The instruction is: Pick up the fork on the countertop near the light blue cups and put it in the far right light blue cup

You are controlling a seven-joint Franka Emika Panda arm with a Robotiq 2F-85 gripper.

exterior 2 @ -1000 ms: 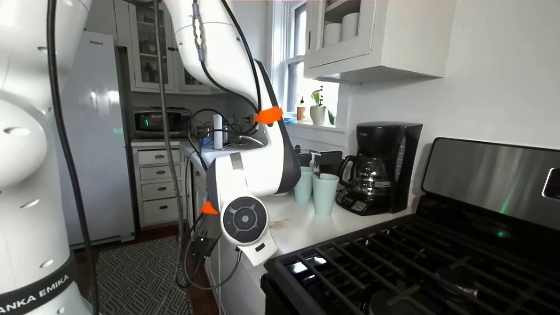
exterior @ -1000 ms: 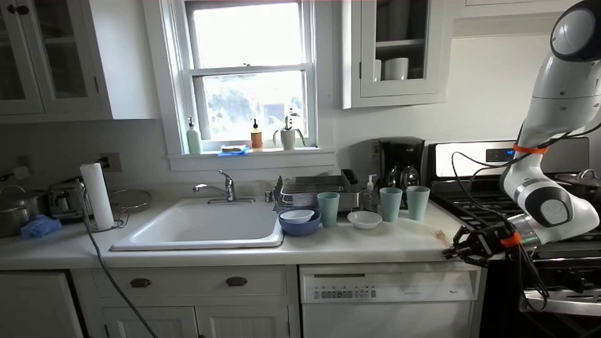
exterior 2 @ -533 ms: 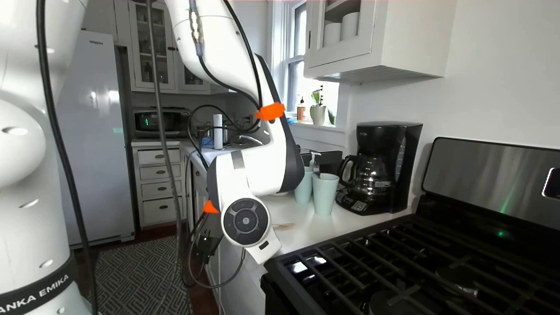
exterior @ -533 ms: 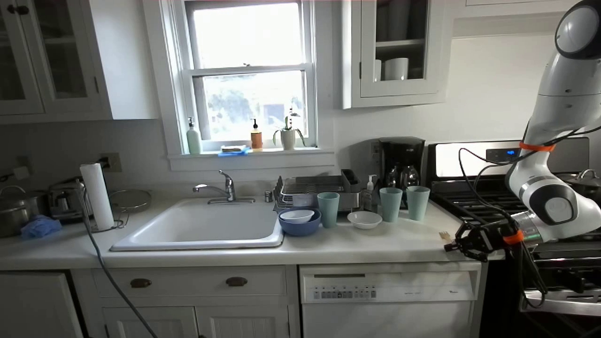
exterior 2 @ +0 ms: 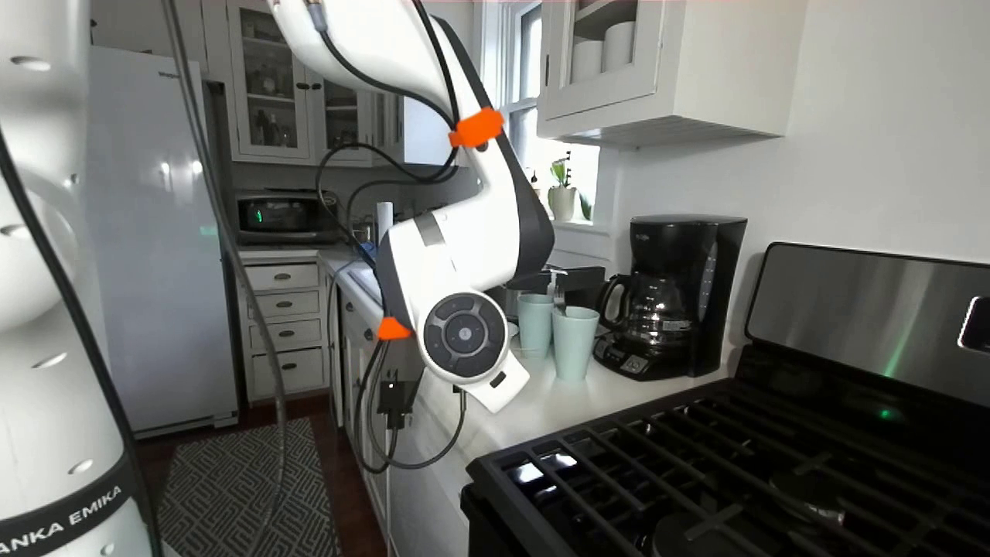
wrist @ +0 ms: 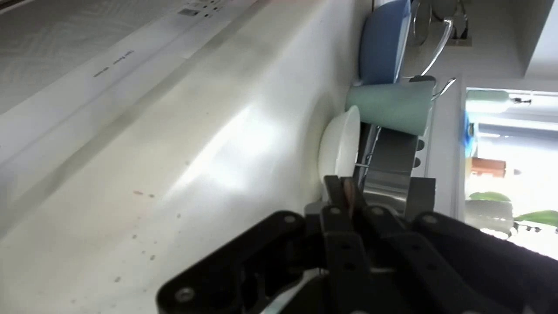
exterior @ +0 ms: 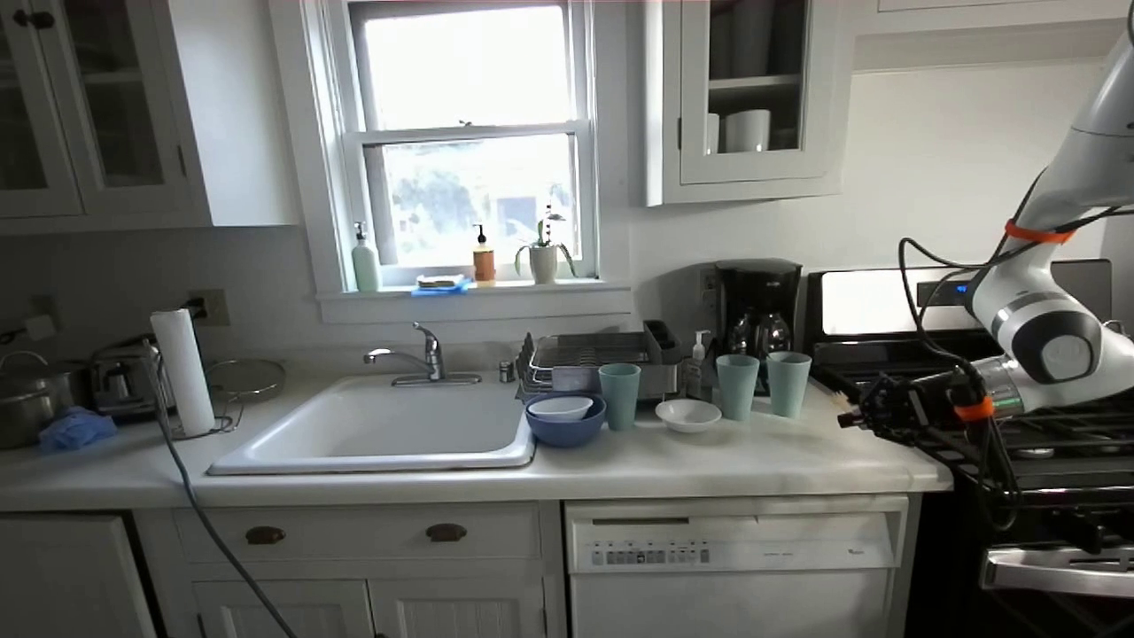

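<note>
The fork [exterior: 840, 400] is thin, pale and tan. My gripper [exterior: 850, 419] is shut on it, above the countertop [exterior: 753, 465] near its right end. In the wrist view the gripper [wrist: 340, 179] shows its tips close together, with a brownish sliver of the fork [wrist: 349, 193] between them. Three light blue cups stand upright: a left one [exterior: 619, 396], a middle one [exterior: 737, 387] and the far right one [exterior: 787, 384], left of and beyond the gripper. The far right cup also shows in an exterior view [exterior 2: 575, 344], where the arm hides fork and fingers.
A white dish [exterior: 688, 415] stands between the left and middle cups, and a blue bowl [exterior: 567, 431] left of the cups. A coffee maker [exterior: 757, 301] and dish rack [exterior: 602, 350] stand behind. The stove [exterior 2: 696, 472] is on the right. A silvery utensil [exterior 2: 560, 298] rises at the far right cup's rim.
My gripper has risen from the countertop's front edge and moved back toward the wall, carrying the fork. The fork no longer lies on the countertop. The cups have not moved.
</note>
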